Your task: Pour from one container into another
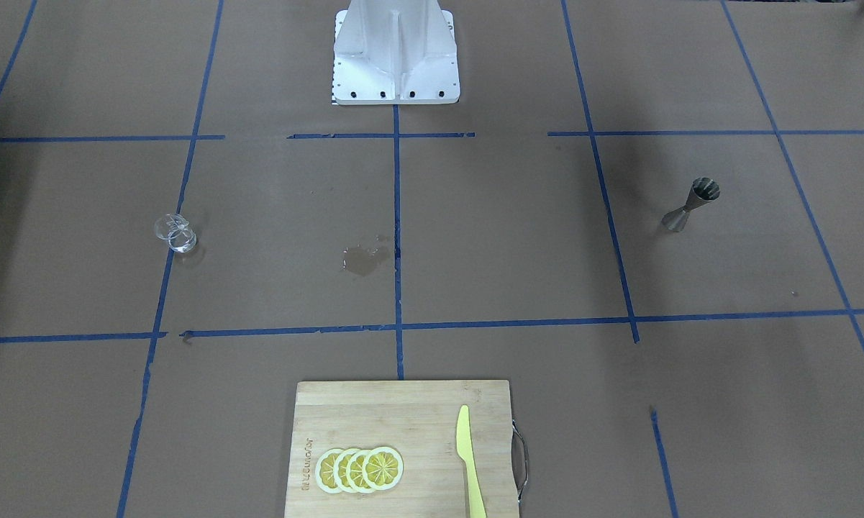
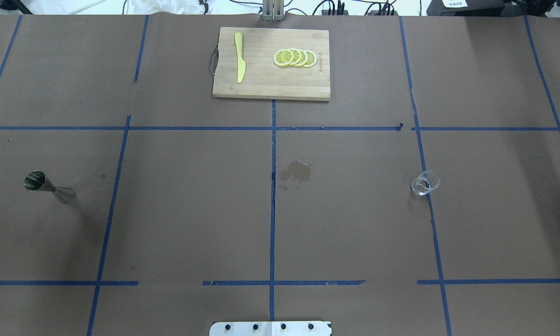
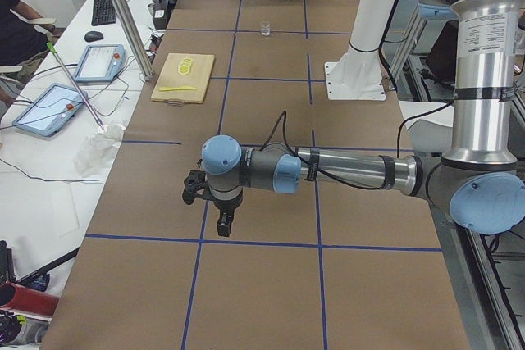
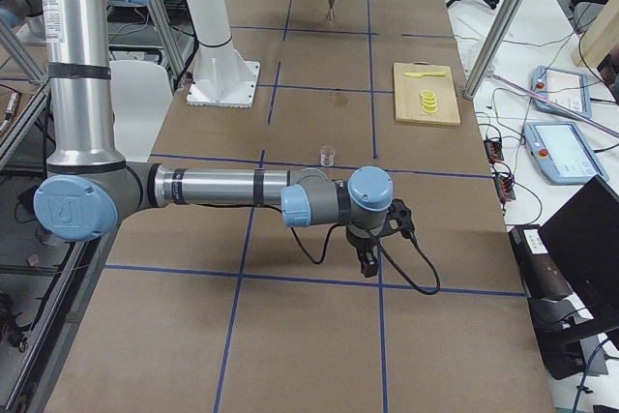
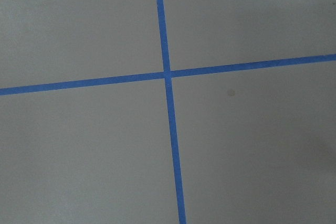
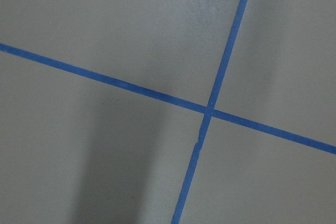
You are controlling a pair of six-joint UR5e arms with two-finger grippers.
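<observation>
Nearest the front-facing camera, a wooden board (image 1: pixel 403 406) is laid at the operators' edge of the tabletop (image 1: pixel 511 237). Four lemon slices (image 1: pixel 360 469) are overlapped on it, and a yellow knife (image 1: pixel 469 460) is laid beside them. The tabletop is covered in brown paper and divided into squares by blue tape (image 1: pixel 397 216). A wet stain (image 1: pixel 365 259) is seen on the paper between the board and the white base plate (image 1: pixel 396 72).

The cup (image 1: pixel 176 234) is stood upright on a tape line, well apart from the board, nearer the robot and on its right side. The jigger (image 1: pixel 690 205) is stood upright, equally well apart from the board, on the robot's left side.

The left arm (image 3: pixel 353 171) and the right arm (image 4: pixel 222 186) are stretched low over the tabletop's two ends, far out to either side of the board. The left pincer (image 3: pixel 223 223) and the right pincer (image 4: pixel 368 263) are pointed down over bare paper. Whether they are released or clenched cannot be told. Tape crossings on paper are shown by the wrist cameras.

Beyond the board's edge of the tabletop, a white side table is set with tablets (image 3: pixel 45 108), a keyboard (image 3: pixel 104 7) and cables. An aluminium post (image 3: pixel 123 18) is stood there, and a seated person (image 3: pixel 12 22) is partly seen.
</observation>
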